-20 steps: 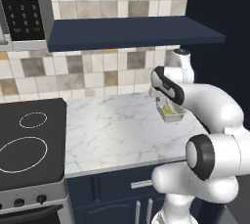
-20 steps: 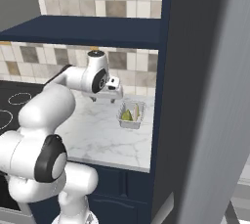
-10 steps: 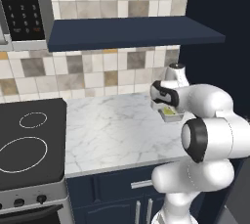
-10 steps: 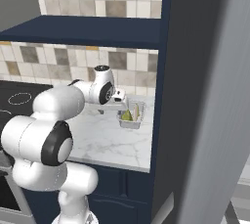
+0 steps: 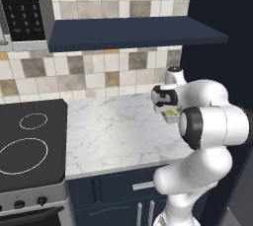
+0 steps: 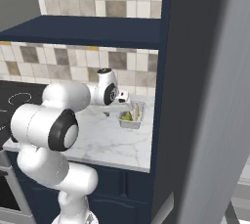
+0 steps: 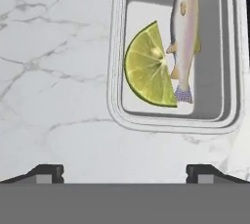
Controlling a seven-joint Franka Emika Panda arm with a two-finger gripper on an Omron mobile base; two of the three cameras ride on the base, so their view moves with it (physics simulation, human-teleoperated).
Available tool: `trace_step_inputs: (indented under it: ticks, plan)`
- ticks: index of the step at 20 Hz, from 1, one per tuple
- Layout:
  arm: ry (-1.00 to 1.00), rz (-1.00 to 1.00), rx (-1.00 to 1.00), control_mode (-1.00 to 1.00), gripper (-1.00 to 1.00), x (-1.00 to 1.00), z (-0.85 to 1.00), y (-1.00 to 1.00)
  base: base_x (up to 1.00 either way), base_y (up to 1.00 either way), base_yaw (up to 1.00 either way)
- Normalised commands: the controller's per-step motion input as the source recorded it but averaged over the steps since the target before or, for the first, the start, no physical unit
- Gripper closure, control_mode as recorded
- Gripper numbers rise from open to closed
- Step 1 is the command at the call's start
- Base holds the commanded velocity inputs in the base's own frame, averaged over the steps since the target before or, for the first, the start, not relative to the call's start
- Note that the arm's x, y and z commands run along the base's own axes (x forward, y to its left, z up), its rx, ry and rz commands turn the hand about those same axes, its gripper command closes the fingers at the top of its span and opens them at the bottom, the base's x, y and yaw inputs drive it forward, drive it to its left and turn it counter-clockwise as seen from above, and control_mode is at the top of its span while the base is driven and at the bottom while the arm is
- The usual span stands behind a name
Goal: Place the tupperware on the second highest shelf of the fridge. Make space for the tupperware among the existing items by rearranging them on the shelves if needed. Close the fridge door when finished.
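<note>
Since 1 s ago arm's folded lower, pincer (image 7: 125, 171) now down close over the tabletop (image 7: 53, 61), jaws wide open, empty. Tupperware (image 7: 177, 125) sits upper right in my hand view, off-centre, long axis running up-frame. I'd shift right.

Marble counter (image 5: 113, 131), tiled backsplash (image 5: 94, 74)
</note>
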Motion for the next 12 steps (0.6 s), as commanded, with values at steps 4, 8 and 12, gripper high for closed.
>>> trace_step_inputs:
  ticks: [4, 8, 12]
  plan:
    - [0.03, 0.0, 0.0, -1.0, -1.0, 0.71, -0.1, 0.0, 0.0, 0.0, 0.0]
    - [0.01, 0.0, 0.0, -1.0, -1.0, 0.65, -0.04, 0.0, 0.0, 0.0, 0.0]
    - [0.0, 0.0, 0.0, -1.0, -1.0, 0.44, -0.27, 0.0, 0.0, 0.0, 0.0]
